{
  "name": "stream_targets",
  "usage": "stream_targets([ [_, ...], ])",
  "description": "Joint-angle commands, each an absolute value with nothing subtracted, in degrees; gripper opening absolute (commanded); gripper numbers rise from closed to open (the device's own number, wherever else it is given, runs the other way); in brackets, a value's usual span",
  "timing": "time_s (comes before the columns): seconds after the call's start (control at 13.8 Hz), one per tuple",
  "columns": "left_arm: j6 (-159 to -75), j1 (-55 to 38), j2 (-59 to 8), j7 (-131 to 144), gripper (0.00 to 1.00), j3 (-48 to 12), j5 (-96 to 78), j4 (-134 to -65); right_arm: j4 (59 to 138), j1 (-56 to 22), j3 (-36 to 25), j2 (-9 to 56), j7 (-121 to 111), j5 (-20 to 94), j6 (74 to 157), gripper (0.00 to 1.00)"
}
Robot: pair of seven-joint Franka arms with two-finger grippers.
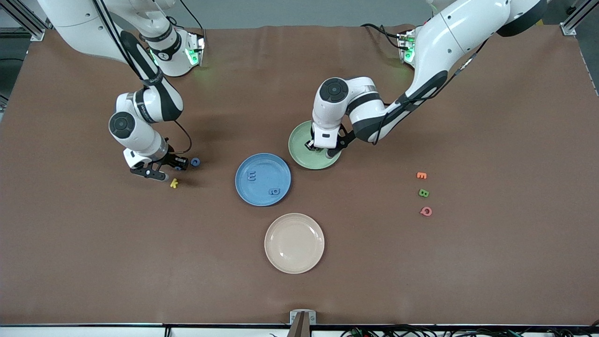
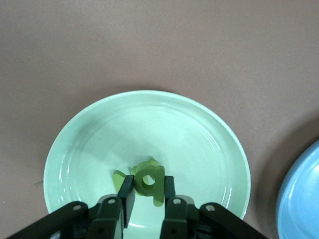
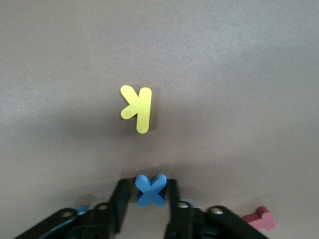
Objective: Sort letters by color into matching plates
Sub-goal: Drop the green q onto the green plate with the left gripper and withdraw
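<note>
Left pincer was clamped on a green letter low over the green plate. Right pincer held a blue X at the tabletop, beside a yellow K and a blue C. Blue plate carried two blue letters; another green letter lay toward the left arm's end

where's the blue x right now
The blue X sits between the right gripper's fingers at the right arm's end of the table, beside the yellow K, as the right wrist view shows.
</note>
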State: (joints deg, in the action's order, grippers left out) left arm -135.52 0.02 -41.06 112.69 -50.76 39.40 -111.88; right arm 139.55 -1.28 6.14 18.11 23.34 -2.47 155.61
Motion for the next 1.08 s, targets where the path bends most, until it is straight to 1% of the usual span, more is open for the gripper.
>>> stream_targets([
  [0.0, -135.2, 0.3, -39.6, 113.6, 0.95, -50.5, 40.8, -112.4, 140.3, -0.4, 6.4, 17.9, 24.1, -3.3, 155.7, 0.15],
  [0.07, -135.1, 0.9, -39.5, 113.5, 0.99, -50.5, 40.8, -112.3, 140.3, -0.3, 6.5, 17.9, 24.2, -3.3, 155.7, 0.08],
  [0.14, -135.1, 1.3, -39.3, 113.3, 0.99, -50.5, 40.9, -112.2, 140.2, -0.4, 6.5, 17.9, 24.5, -3.3, 155.6, 0.04],
  [0.29, -134.8, 2.2, -37.9, 112.6, 0.99, -50.3, 40.9, -112.1, 139.9, -0.4, 6.5, 17.8, 25.3, -3.3, 155.1, 0.03],
  [0.43, -132.0, 4.6, -36.1, 109.3, 0.99, -50.3, 41.5, -112.0, 139.5, -0.5, 6.6, 17.6, 25.5, -3.3, 154.3, 0.03],
  [0.65, -131.3, 11.1, -35.9, 99.8, 0.97, -50.4, 41.6, -112.0, 135.6, -1.6, 7.2, 16.6, 28.8, -3.2, 145.8, 0.03],
  [0.87, -131.3, 18.4, -35.9, 88.8, 0.92, -50.3, 41.7, -112.1, 134.0, -5.5, 7.2, 15.9, 35.0, -2.9, 143.7, 0.03],
  [1.01, -131.3, 23.1, -35.9, 81.5, 0.88, -50.3, 41.7, -112.1, 131.0, -8.9, 7.2, 16.3, 40.7, -2.8, 141.2, 0.03],
])
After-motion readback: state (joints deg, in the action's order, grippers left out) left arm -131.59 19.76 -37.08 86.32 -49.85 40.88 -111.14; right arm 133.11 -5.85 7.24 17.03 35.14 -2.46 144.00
